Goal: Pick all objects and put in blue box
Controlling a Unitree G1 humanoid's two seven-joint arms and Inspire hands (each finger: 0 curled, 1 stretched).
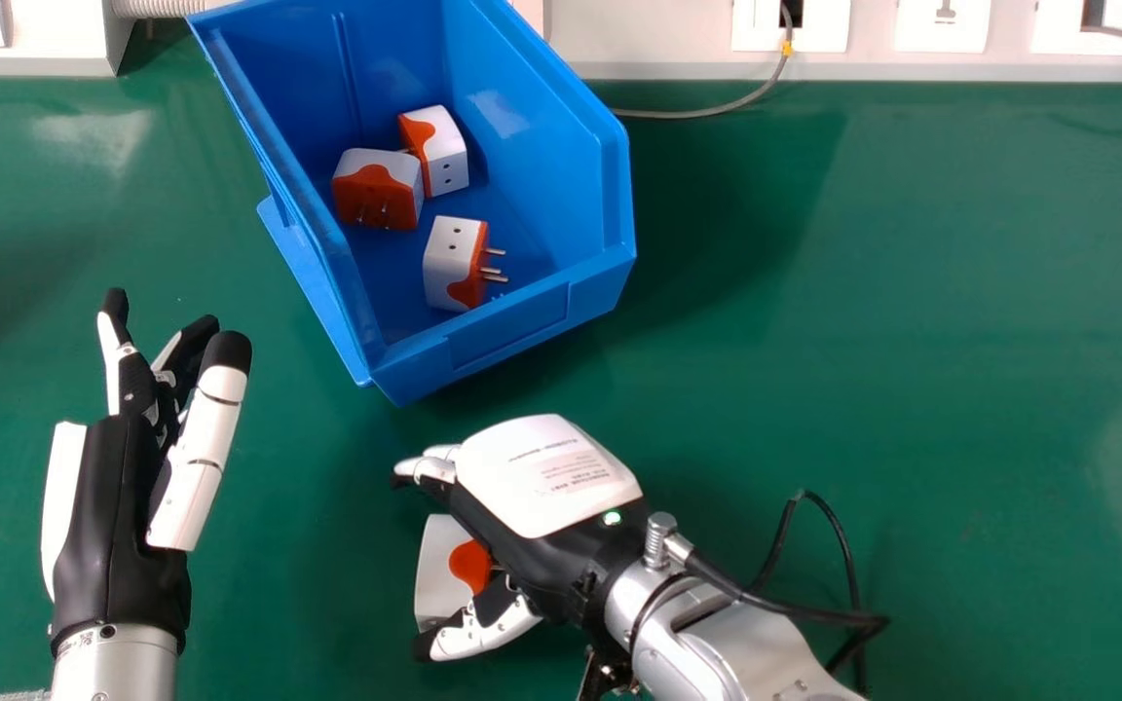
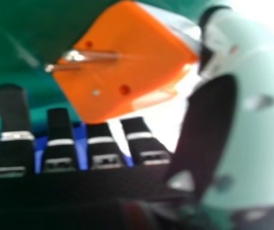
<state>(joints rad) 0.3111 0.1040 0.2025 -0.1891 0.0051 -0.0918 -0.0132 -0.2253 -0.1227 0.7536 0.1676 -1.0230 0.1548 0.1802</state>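
Note:
In the head view my right hand [image 1: 546, 506] is over the table at lower centre, open, with a white and orange plug adapter [image 1: 441, 572] between its fingers and thumb. The right hand view shows the adapter's orange pronged face [image 2: 127, 67] close up, the thumb of my right hand [image 2: 252, 120] by one corner and the fingertips near its edge; firm contact cannot be told. My left hand [image 1: 118, 506] stays open and holds nothing at the left. Three similar adapters [image 1: 444, 151] [image 1: 378, 190] [image 1: 452, 263] lie inside the blue box [image 1: 503, 336].
The blue box stands at an angle at the back, its near corner toward my right hand. Bare green table [image 1: 912, 341] stretches to its right. White wall panels with sockets [image 1: 941, 24] and a grey cable [image 1: 717, 109] line the back edge. A black cable [image 1: 848, 555] loops beside my right wrist.

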